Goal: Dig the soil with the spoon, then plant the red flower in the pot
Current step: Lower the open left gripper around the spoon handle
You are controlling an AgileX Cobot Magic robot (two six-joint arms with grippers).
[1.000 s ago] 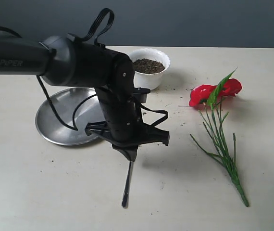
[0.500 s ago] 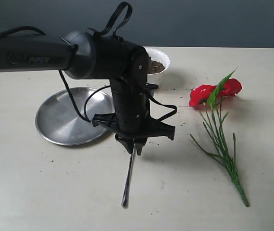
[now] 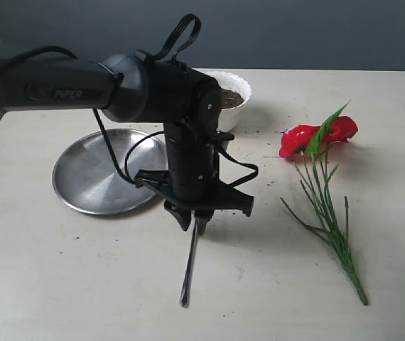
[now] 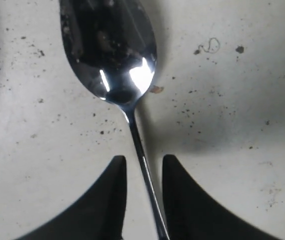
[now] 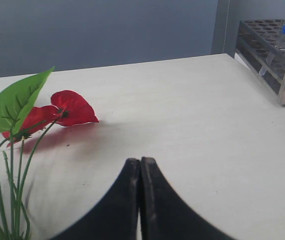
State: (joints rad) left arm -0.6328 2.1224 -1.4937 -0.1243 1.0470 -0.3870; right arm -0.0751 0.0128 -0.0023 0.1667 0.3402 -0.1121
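The spoon (image 3: 188,270) lies flat on the table, its handle end toward the front edge. In the left wrist view its shiny bowl (image 4: 110,45) carries dark smears. My left gripper (image 4: 143,159) is open and straddles the thin handle, with a gap on each side. In the exterior view this gripper (image 3: 195,219) points straight down over the spoon's upper part. The white scalloped pot (image 3: 234,115) holding the soil (image 3: 231,98) is half hidden behind the arm. The red flower (image 3: 316,135) lies on the table at the right. My right gripper (image 5: 140,161) is shut on nothing, near the flower (image 5: 67,107).
A round steel plate (image 3: 89,177) sits left of the spoon. Dark soil crumbs are scattered around the pot and spoon. A metal test-tube rack (image 5: 277,50) stands at a table edge in the right wrist view.
The left arm has swung right, now covering more of the pot, and its gripper has settled lower over the spoon's handle. Spoon and flower have not moved.
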